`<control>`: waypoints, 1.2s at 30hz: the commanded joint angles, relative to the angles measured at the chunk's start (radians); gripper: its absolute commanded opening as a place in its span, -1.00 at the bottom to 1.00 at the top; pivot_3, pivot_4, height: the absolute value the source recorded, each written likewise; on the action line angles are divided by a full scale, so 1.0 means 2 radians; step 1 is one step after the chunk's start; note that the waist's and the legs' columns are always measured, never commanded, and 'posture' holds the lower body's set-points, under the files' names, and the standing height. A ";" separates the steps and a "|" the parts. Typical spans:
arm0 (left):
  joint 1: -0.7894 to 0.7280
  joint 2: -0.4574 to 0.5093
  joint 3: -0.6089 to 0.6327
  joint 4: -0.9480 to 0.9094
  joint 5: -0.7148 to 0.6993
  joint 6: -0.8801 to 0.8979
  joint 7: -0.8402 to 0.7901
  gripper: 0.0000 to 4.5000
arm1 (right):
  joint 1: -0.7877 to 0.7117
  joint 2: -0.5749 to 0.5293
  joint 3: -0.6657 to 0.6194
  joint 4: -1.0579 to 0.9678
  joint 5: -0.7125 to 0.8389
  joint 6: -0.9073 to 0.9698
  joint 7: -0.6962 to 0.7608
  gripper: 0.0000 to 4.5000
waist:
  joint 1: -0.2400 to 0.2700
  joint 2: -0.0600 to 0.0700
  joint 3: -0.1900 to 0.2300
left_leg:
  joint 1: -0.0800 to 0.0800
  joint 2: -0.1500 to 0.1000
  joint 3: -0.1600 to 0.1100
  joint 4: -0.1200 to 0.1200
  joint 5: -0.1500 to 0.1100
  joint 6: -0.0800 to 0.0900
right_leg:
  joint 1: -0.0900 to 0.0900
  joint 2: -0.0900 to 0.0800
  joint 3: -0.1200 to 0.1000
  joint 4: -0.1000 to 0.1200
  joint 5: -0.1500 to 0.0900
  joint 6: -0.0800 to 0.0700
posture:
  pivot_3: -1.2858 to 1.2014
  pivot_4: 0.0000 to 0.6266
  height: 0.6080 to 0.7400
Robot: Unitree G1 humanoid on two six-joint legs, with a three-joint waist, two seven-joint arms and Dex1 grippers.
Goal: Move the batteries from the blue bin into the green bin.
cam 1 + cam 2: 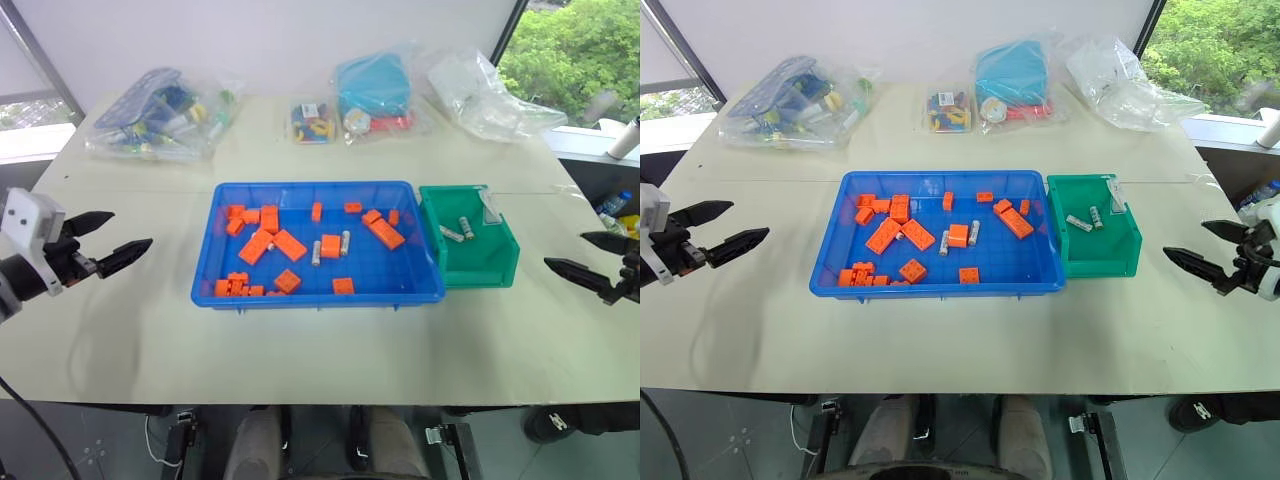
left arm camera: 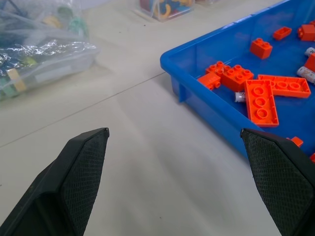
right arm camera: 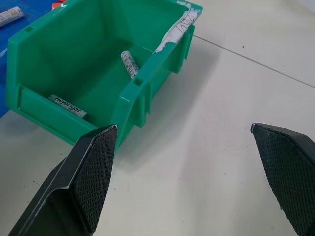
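Head views: I am seeing the blue bin point(image 1: 318, 291) at centre, holding batteries point(image 1: 345, 242) among orange bricks point(image 1: 290, 244); the green bin point(image 1: 470, 272) is touching it at 3 o'clock, holding two batteries. Plastic bags point(image 1: 160, 115) are lying at 12 o'clock.

Wrist views: left gripper point(image 2: 174, 140) and right gripper point(image 3: 184, 135) are hovering spread wide, empty.

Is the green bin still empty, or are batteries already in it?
Not empty. Two batteries lie on the floor of the green bin; the right wrist view shows both inside its walls.

Two batteries point(image 3: 130, 64) lie in the green bin point(image 3: 147, 93) beyond the spread right pincer point(image 3: 192, 172).
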 commanded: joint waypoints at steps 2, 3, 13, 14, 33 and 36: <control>-0.004 0.013 0.008 -0.010 0.013 -0.013 0.005 1.00 | -0.009 0.002 -0.005 -0.002 -0.002 -0.011 -0.005 0.98 | 0.000 0.000 0.000 | 0.000 0.000 0.000 0.000 0.000 0.000 | 0.000 0.000 0.000 0.000 0.000 0.000 | 0.03 -0.52 0.94; -0.007 0.012 0.007 -0.009 0.014 -0.011 0.009 1.00 | -0.007 0.003 -0.005 -0.002 -0.003 -0.013 -0.006 0.98 | 0.000 0.000 0.000 | 0.000 0.000 0.000 0.000 0.000 0.000 | 0.000 0.000 0.000 0.000 0.000 0.000 | 0.03 -0.52 0.94; -0.004 -0.002 0.001 -0.020 0.010 -0.009 0.010 1.00 | -0.015 -0.006 0.001 0.019 -0.004 -0.009 0.007 0.98 | 0.000 0.000 0.000 | 0.000 0.000 0.000 0.000 0.000 0.000 | 0.000 0.000 0.000 0.000 0.000 0.000 | 0.03 -0.52 0.94; -0.001 -0.004 0.000 -0.022 0.010 -0.011 0.009 1.00 | -0.016 -0.009 0.000 0.016 0.000 -0.003 0.010 0.98 | -0.001 0.000 0.000 | 0.000 0.000 0.000 0.000 0.000 0.000 | 0.000 0.000 0.000 0.000 0.000 0.000 | 0.03 -0.52 0.94; 0.026 0.007 -0.019 -0.158 -0.074 0.064 -0.055 1.00 | -0.282 0.110 0.160 -0.213 0.198 0.358 -0.107 0.98 | -0.010 0.000 0.000 | 0.000 0.001 -0.001 0.000 0.000 0.000 | -0.001 0.000 0.000 0.000 0.000 0.000 | 0.03 -0.52 0.94; 0.028 0.009 -0.028 -0.165 -0.070 0.061 -0.059 1.00 | -0.396 0.245 0.190 -0.154 0.202 0.456 -0.216 0.98 | -0.018 0.000 0.000 | -0.001 0.001 0.000 0.000 0.000 0.000 | -0.002 0.000 0.001 0.001 0.001 -0.001 | 0.03 -0.52 0.94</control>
